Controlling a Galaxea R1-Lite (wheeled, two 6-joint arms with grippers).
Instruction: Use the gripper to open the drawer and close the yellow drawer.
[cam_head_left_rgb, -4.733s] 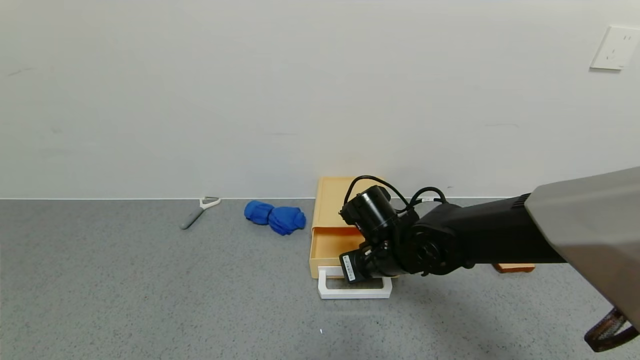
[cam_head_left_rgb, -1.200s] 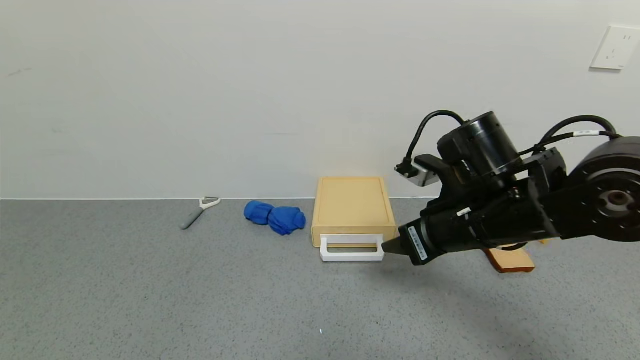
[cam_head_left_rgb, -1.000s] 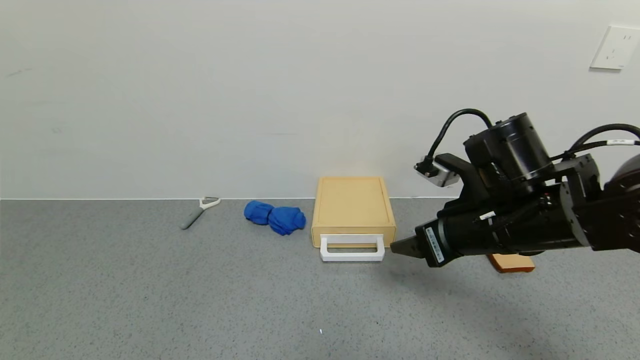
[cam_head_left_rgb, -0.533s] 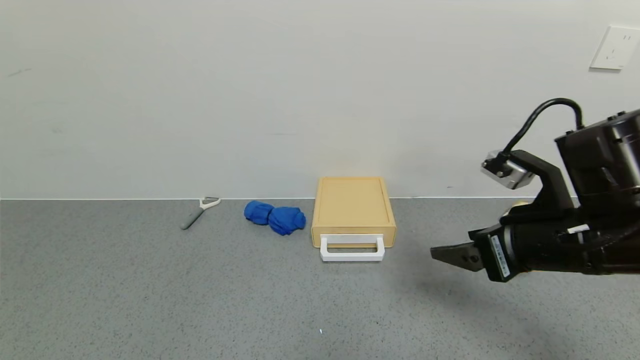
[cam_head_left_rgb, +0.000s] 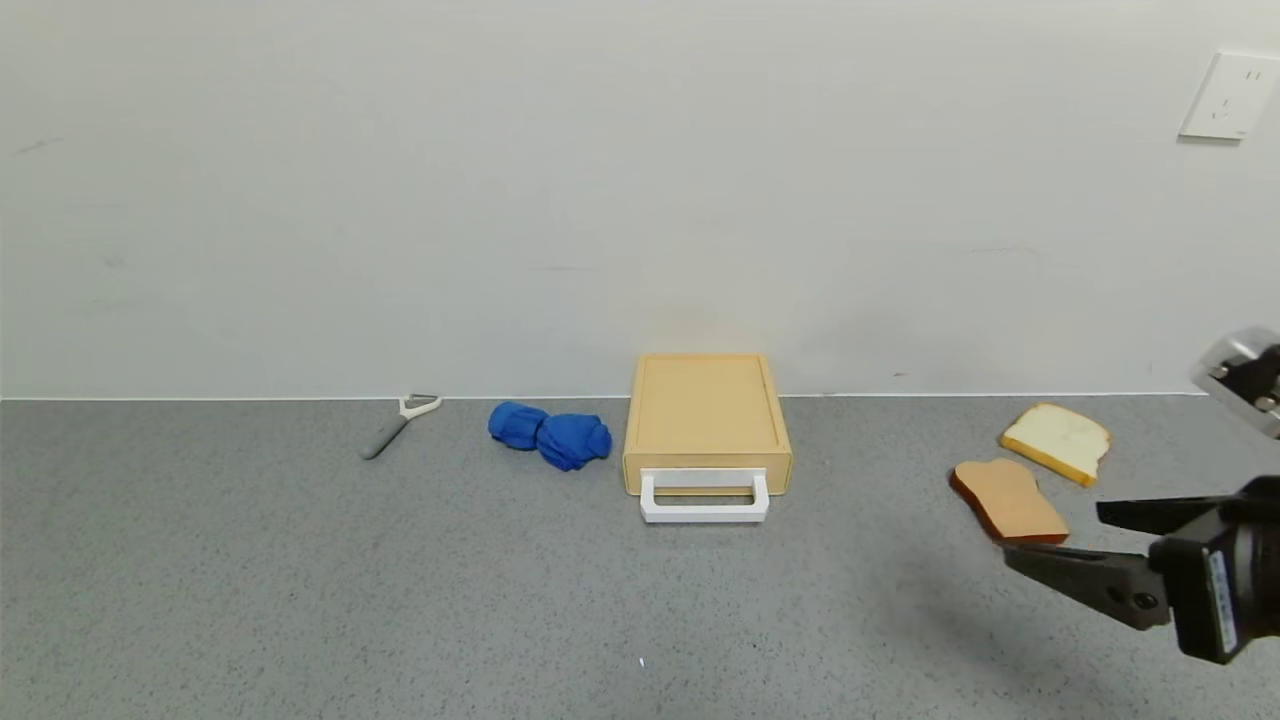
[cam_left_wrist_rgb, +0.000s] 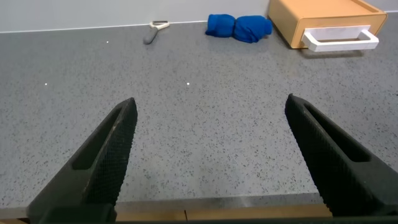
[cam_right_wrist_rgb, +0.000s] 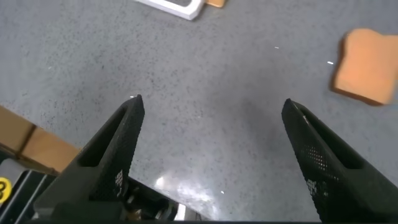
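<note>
Currently the yellow drawer is seen pushed fully into its case at the wall, white handle facing the robot. Right gripper, jaws spread and empty, is placed well apart; drawer lies at approx. 10 o'clock from it. Left gripper is parked well above the table, jaws spread.

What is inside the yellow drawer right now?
Cannot be seen: the yellow drawer is pushed fully into its case, so only its flat top and white handle show. Nothing rests on top.
</note>
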